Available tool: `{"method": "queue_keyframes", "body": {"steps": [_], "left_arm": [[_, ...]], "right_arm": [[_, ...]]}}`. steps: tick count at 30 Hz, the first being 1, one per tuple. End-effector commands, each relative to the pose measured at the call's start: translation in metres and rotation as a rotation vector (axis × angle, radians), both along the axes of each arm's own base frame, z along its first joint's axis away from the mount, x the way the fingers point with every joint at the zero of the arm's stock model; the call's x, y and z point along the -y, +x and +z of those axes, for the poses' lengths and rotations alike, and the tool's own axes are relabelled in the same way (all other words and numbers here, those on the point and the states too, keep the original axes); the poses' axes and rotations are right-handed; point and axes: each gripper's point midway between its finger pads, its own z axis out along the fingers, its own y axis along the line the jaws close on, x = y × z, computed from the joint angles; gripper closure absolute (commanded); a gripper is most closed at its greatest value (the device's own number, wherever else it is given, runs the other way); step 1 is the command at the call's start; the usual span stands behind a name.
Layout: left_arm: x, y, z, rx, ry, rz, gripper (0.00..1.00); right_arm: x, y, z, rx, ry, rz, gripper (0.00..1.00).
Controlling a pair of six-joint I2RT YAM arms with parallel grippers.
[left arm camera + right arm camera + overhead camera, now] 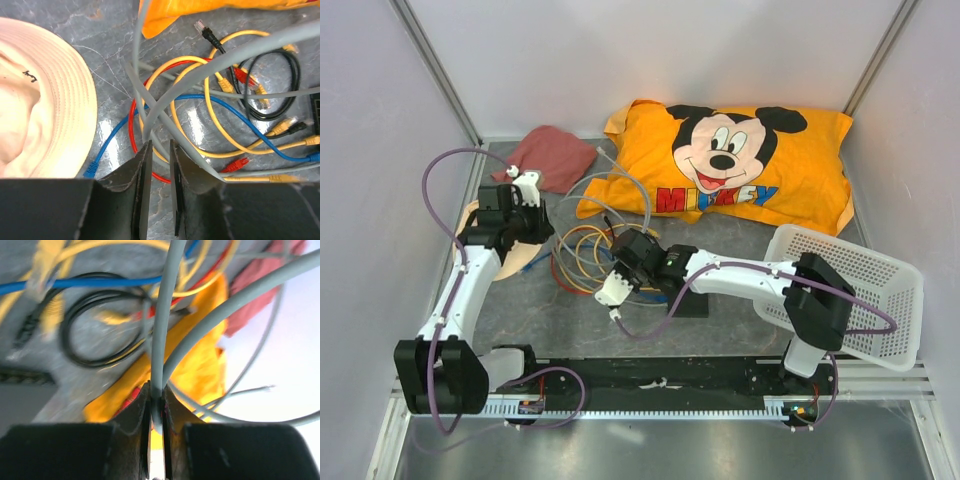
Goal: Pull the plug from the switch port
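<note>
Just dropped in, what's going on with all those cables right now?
The right gripper is shut on a grey cable above the tangle of coloured cables. The left gripper hangs low over the same tangle, beside a beige hat. Its jaws are nearly together, and I can't tell if it grips anything. The black switch lies under the right arm. Whether the plug is out isn't visible.

Bright, even light (soft shadows); right wrist view badly blurred.
</note>
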Motion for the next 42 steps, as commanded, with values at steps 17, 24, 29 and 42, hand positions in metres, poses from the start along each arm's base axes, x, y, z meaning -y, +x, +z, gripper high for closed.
{"method": "queue_keyframes", "body": {"steps": [17, 24, 29, 42], "left_arm": [[0.0, -0.02, 0.034, 0.061, 0.05, -0.068, 0.47], [0.025, -0.014, 0.064, 0.151, -0.069, -0.159, 0.47], [0.009, 0.006, 0.069, 0.149, -0.031, -0.041, 0.46], [0.028, 0.011, 0.014, -0.121, -0.088, -0.188, 0.44]], "right_arm": [[-0.082, 0.023, -0.017, 0.004, 0.187, 0.281, 0.56], [-0.061, 0.013, 0.003, -0.092, 0.296, 0.231, 0.13], [-0.037, 0.002, 0.018, -0.133, 0.311, 0.197, 0.02], [0.024, -0.03, 0.036, -0.453, 0.477, -0.169, 0.02]]}}
